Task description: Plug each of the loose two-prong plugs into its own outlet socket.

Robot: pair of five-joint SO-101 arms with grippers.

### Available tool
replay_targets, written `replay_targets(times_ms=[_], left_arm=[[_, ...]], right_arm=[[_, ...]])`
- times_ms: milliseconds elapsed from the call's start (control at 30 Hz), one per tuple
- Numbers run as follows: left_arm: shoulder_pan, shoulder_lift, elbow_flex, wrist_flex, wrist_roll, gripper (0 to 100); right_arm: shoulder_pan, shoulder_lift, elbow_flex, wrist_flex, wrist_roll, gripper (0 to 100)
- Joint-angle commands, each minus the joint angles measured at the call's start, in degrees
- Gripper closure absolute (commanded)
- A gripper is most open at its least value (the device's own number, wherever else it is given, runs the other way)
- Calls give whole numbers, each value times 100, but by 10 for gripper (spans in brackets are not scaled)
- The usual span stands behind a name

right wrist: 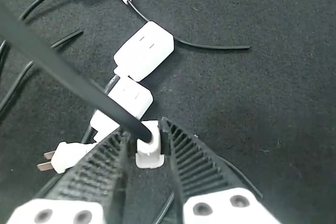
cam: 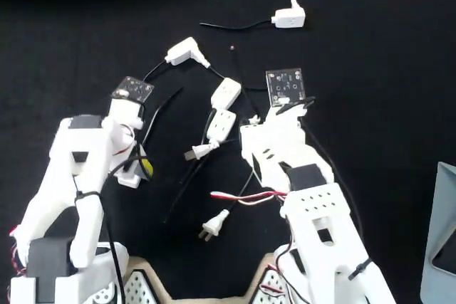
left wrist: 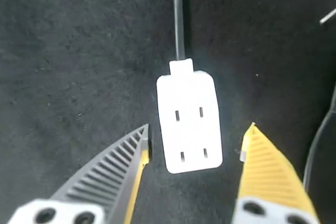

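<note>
The right end effector point(right wrist: 144, 129) is clenched on a plug point(right wrist: 152, 156) just beside a socket point(cam: 222, 124) at the high view's centre. The left end effector point(left wrist: 199, 126) hangs released astride an outlet block point(left wrist: 186, 98). Next, I'd judge, the plug needs aligning with that socket.

Black cloth table point(cam: 399, 105); pale blue-grey container point(cam: 442, 240) at its right edge

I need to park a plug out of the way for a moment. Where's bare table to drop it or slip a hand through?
Bare cloth lies right of the right arm, up to the grey bin, and in the far left corner, left of the angled plug. Between the arms it is crowded: two outlet blocks, cords and a loose plug.
</note>
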Motion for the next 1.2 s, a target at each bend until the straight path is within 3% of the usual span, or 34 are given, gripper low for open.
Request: replay_targets(times_ms=[0,233,433,633,733,867,1167], left_arm=[[-4,-44,312,-633,-44,748],[418,-114,1182,-1890,-79,880],[1332,-123,1209,-1934,-114,901],[1815,-123,1200,-1934,-993,898],[1789,-123,1015,-1899,-791,828],[1525,-123,787,-1873,132,712],[629,-448,-391,-193,237,701]], right_arm=[[62,13,-48,-70,-53,986],[88,-22,-48,-70,-53,986],[97,-31,-48,-70,-26,986],[97,-31,-48,-70,-26,986],[97,-31,-48,-70,-26,986],[97,-31,-57,-70,-18,986],[53,-31,-84,-70,-9,986]])
